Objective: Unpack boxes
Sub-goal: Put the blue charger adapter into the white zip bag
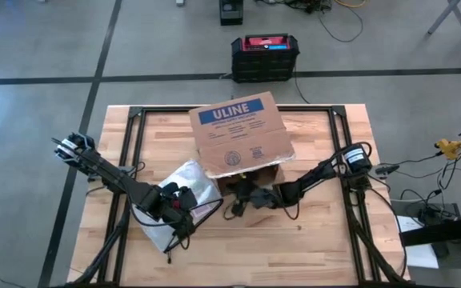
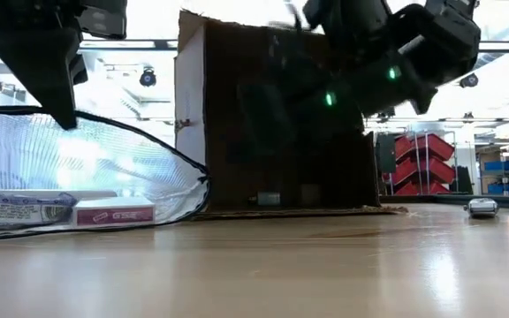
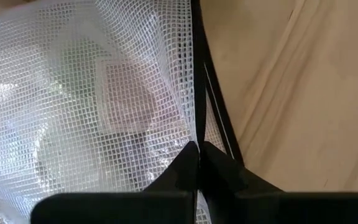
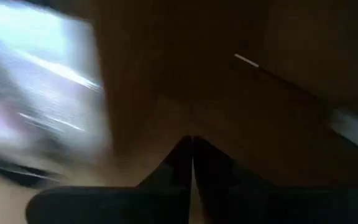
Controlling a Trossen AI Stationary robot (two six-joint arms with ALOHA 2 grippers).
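Between the left gripper (image 3: 198, 163) fingers, pinched together on a mesh bag's (image 1: 189, 186) dark edge, and the right gripper (image 4: 191, 163) fingers, shut just inside its open mouth — one cardboard box (image 1: 241, 134), probably light, stiff, best gripped by a flap; one bag.

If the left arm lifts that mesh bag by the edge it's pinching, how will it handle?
The mesh bag looks soft: it billows unevenly in the low view, so it would likely sag from the left gripper, whose jaws are shut on its black trim. The small boxes inside would probably slide to the lowest corner. It seems light.
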